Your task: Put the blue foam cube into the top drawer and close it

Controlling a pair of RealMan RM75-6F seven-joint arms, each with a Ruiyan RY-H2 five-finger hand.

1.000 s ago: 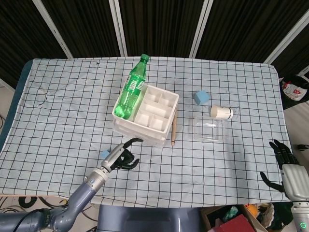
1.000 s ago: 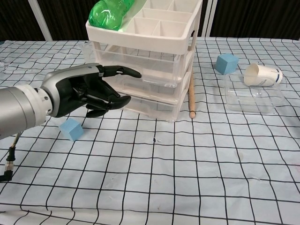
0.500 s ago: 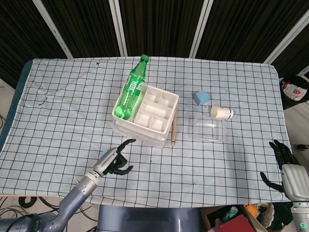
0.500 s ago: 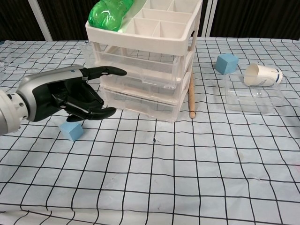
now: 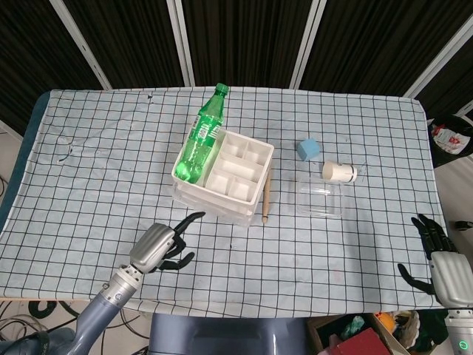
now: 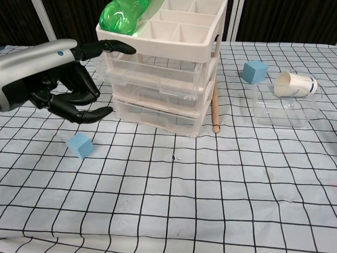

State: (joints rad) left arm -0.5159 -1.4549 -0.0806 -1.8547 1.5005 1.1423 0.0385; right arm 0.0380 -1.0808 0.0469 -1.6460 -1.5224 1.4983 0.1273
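Observation:
Two blue foam cubes show. One cube [image 6: 80,145] lies on the cloth in front of the drawer unit's left corner; in the head view my left hand hides it. The other cube [image 5: 308,149] [image 6: 255,71] sits right of the unit. The white drawer unit [image 5: 222,177] [image 6: 163,68] has clear drawers; I cannot tell whether the top drawer [image 6: 155,74] is ajar. My left hand [image 5: 159,248] [image 6: 63,79] hovers above and left of the near cube, fingers spread, holding nothing. My right hand [image 5: 434,251] hangs open off the table's front right corner.
A green bottle [image 5: 201,137] [image 6: 124,16] lies on top of the unit. A wooden stick [image 5: 265,196] [image 6: 215,105] lies along its right side. Further right are a clear plastic box [image 5: 320,197] [image 6: 284,108] and a tipped paper cup [image 5: 340,172] [image 6: 295,84].
My left hand has drawn back from the top drawer's front, moving left and up, and the near blue cube now shows fully. The right hand has not moved.

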